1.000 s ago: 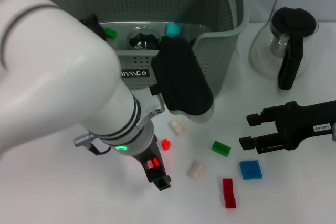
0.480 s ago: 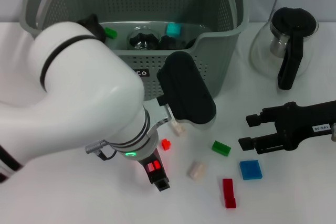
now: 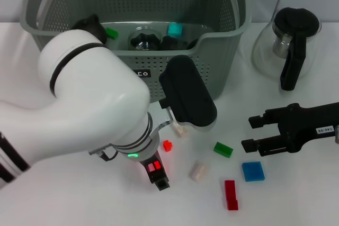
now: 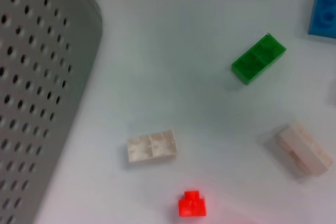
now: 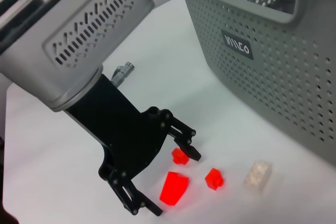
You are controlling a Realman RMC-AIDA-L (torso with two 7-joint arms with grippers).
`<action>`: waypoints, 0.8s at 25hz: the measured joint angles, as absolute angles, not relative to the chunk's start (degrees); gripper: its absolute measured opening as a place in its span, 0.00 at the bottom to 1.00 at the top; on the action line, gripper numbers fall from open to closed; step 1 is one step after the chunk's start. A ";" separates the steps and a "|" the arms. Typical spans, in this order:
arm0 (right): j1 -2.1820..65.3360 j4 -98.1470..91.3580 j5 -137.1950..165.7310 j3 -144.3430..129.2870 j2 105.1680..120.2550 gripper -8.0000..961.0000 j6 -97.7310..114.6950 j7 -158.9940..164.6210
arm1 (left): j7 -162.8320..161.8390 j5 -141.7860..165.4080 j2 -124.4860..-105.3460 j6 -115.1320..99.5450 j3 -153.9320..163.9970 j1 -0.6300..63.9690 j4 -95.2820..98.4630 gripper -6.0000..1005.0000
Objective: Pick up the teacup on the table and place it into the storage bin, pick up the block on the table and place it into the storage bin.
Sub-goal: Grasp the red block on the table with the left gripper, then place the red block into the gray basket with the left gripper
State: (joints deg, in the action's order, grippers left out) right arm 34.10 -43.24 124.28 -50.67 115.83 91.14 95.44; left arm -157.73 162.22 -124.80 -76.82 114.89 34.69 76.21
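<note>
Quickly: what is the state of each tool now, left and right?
Left tool: open, holding nothing, low over the small red blocks on the table.
Right tool: open, empty, beside the green block.

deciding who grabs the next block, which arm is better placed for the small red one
Left. The left gripper hangs open just above the table with the small red block beside its fingers. The right gripper sits farther off, near the blue block.

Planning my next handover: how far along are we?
Bin already holds a green block and a teal block. Left gripper hovers by the small red block, fingers open, holding nothing; right gripper waits open at the side. Several blocks lie on the table, not yet binned.
</note>
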 joint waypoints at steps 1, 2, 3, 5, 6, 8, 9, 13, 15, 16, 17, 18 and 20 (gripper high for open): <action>34.09 -43.23 124.28 -50.66 115.84 0.83 91.15 95.42 | -157.85 162.23 -124.80 -76.67 114.96 34.79 76.05 0.88; 34.09 -43.20 124.28 -50.63 115.84 0.83 91.15 95.42 | -157.96 162.24 -124.80 -76.52 115.05 34.86 75.94 0.88; 34.09 -43.18 124.28 -50.60 115.84 0.83 91.15 95.42 | -157.99 162.25 -124.80 -76.37 115.15 34.89 75.90 0.88; 34.09 -43.17 124.28 -50.57 115.84 0.83 91.15 95.42 | -158.04 162.50 -124.80 -76.19 115.32 34.93 75.79 0.88; 34.09 -43.16 124.27 -50.56 115.84 0.83 91.15 95.42 | -158.06 162.80 -124.79 -76.11 115.45 35.06 75.52 0.88; 34.10 -43.15 124.28 -50.55 115.84 0.83 91.14 95.43 | -158.10 163.13 -124.80 -76.08 115.52 35.40 74.81 0.88; 34.10 -43.15 124.28 -50.54 115.84 0.83 91.14 95.43 | -158.16 163.15 -124.80 -76.08 115.55 35.68 74.30 0.84; 34.10 -43.15 124.28 -50.53 115.84 0.83 91.14 95.49 | -158.51 163.25 -124.80 -76.08 115.57 36.08 74.12 0.70; 34.10 -43.15 124.28 -50.53 115.84 0.83 91.14 95.49 | -158.54 163.29 -124.81 -76.28 115.58 36.08 74.63 0.54; 34.10 -43.15 124.28 -50.53 115.84 0.83 91.14 95.48 | -158.54 163.31 -124.81 -76.42 115.58 36.08 74.82 0.47; 34.10 -43.15 124.27 -50.53 115.84 0.83 91.14 95.47 | -158.53 163.33 -124.81 -76.61 115.58 36.10 74.94 0.46; 34.10 -43.15 124.28 -50.53 115.84 0.83 91.14 95.47 | -158.53 163.31 -124.81 -76.82 115.50 36.14 75.12 0.46; 34.07 -43.15 124.28 -50.53 115.84 0.83 91.14 95.46 | -158.54 162.97 -124.80 -77.73 114.95 36.24 76.28 0.45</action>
State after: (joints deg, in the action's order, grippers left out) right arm 34.07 -43.15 124.28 -50.54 115.84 91.14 95.46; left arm -158.54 162.97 -124.80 -77.73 114.95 36.24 76.28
